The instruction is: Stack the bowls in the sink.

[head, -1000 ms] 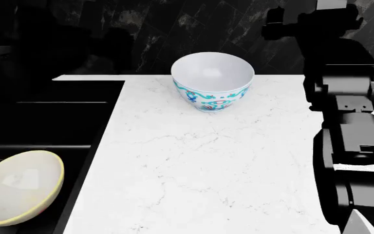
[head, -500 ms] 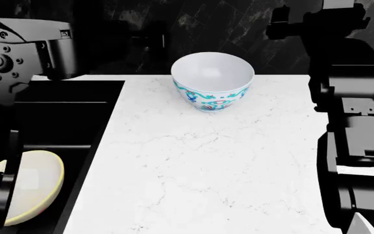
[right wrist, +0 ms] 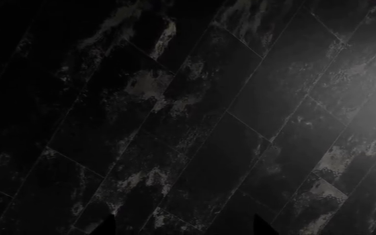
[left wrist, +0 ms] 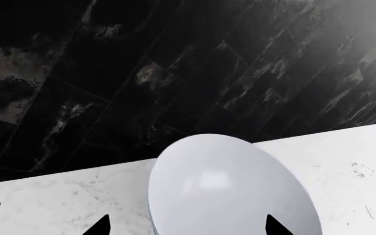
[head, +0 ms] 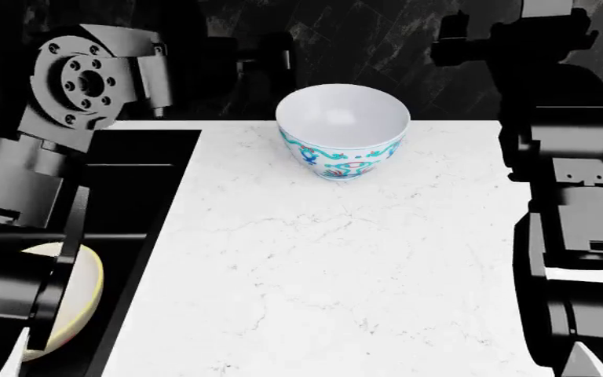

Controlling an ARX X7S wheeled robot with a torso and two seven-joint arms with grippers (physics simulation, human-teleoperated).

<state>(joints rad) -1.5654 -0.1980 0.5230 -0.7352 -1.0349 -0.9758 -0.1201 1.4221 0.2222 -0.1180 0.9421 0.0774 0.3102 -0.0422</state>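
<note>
A white bowl with a teal floral pattern [head: 344,132] stands upright on the marble countertop [head: 312,267], near the back wall. In the left wrist view the white bowl [left wrist: 230,188] fills the space ahead of my left gripper [left wrist: 185,227], which is open, its two fingertips wide apart and short of the bowl. The cream-yellow bowl [head: 79,292] lies tilted in the black sink [head: 123,196] at the near left, mostly hidden behind my left arm [head: 45,173]. My right gripper [right wrist: 182,227] is open and holds nothing, facing the dark tiled wall.
The dark tiled wall [head: 333,39] rises right behind the counter. My right arm [head: 568,196] stands tall along the right side of the counter. The sink's edge [head: 176,212] runs down the counter's left side.
My left arm has risen into the head view from the left, now covering most of the cream-yellow bowl, and its gripper has swung toward the white bowl. Neither bowl has moved.
</note>
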